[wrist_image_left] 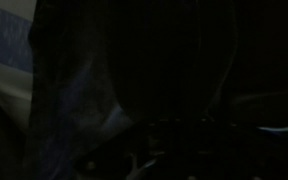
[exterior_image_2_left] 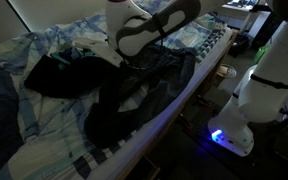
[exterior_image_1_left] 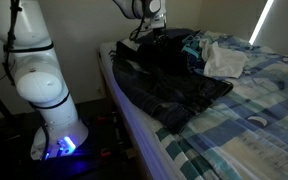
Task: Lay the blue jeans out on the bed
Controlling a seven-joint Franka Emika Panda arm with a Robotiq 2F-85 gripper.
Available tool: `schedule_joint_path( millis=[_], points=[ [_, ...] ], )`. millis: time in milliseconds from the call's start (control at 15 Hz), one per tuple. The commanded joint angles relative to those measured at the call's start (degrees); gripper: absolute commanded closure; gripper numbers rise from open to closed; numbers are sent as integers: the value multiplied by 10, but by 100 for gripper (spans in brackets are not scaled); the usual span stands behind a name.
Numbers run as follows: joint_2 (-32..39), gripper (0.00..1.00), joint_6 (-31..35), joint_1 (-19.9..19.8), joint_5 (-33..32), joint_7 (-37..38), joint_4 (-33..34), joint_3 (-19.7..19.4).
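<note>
The blue jeans [exterior_image_1_left: 169, 90], very dark and crumpled, lie across the near side of the plaid bed [exterior_image_1_left: 244, 120]. From this side the jeans [exterior_image_2_left: 119, 110] spill in folds towards the edge of the bed [exterior_image_2_left: 44, 130]. My gripper [exterior_image_1_left: 147, 40] is down at their far end, its fingertips buried in the dark cloth. Here the gripper [exterior_image_2_left: 124, 62] looks shut on a fold of denim. The wrist view is almost black, filled by the jeans [wrist_image_left: 84, 100], with a strip of bed cover [wrist_image_left: 4, 50] at the left; the jaws are not discernible there.
A white cloth [exterior_image_1_left: 224, 62] and a small teal garment [exterior_image_1_left: 192, 48] lie beside the jeans, further in on the bed. The robot's white base [exterior_image_1_left: 49, 100] stands on the floor by the mattress edge, lit blue below. A desk with clutter sits behind the base [exterior_image_2_left: 254, 90].
</note>
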Motion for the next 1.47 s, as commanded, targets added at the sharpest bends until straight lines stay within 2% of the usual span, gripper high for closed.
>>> schedule_joint_path(
  millis=[0, 667, 933, 1400],
  points=[
    [27, 95, -3, 20, -2, -29, 60, 21],
    [137, 95, -18, 98, 26, -140, 207, 63],
    [174, 95, -35, 131, 33, -179, 246, 72],
    [234, 95, -58, 201, 30, -205, 301, 78]
  ],
)
